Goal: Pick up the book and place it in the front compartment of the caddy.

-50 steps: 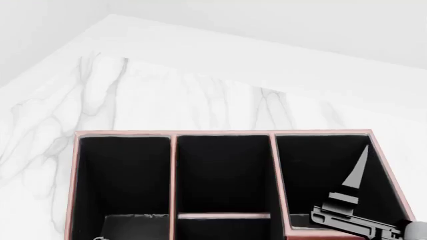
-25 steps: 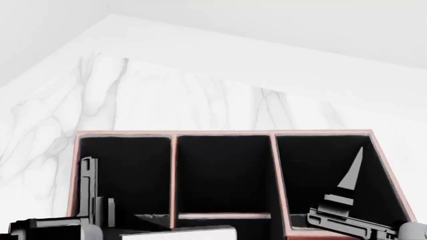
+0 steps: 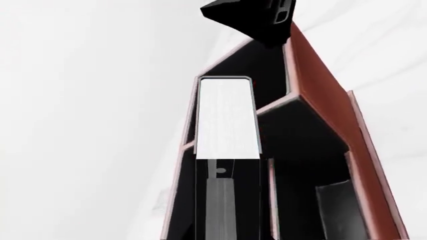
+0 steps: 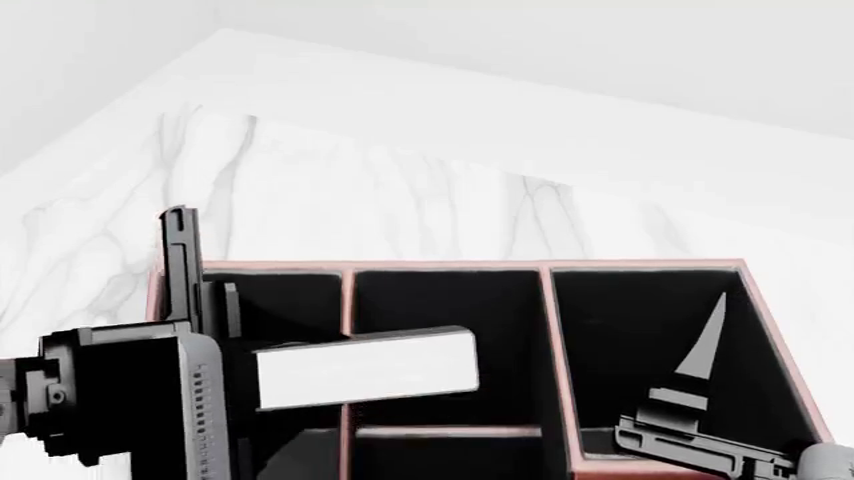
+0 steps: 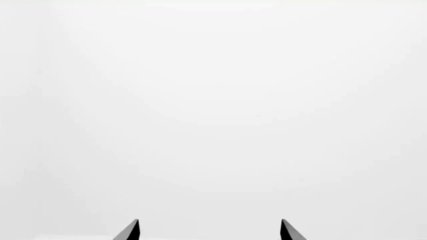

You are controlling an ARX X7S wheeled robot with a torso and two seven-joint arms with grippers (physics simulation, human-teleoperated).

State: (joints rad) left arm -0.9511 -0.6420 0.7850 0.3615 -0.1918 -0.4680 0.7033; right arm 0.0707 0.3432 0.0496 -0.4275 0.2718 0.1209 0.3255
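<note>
So the left gripper [image 4: 220,365] is clamped on the book [image 4: 367,368], holding it up in the air over the caddy [image 4: 547,300]. In the head view the book sticks straight out from the gripper toward 3 o'clock, long axis running 9-to-3, pale page edge facing the camera, crossing the divider between the left column and the middle one. The free end hangs over the middle column, and the front compartment [image 4: 447,460] sits just down at 6 o'clock from that tip, past the low cross divider. My guess is the next move comes down to turning the book so it slides in edge-first and easing it back toward 6, since lying across like this it would catch on the column walls.

The left wrist view shows the book [image 3: 225,120] poking out ahead of the fingers over the caddy's black cells [image 3: 293,135].

The right gripper [image 4: 694,400] is over the right column, fingers apart and holding nothing, so the left arm owns this.

Compared with half a second back, the left arm has lifted a lot: the book was only peeking in at the bottom edge, now it's fully up over the rim. The right arm hasn't budged.
</note>
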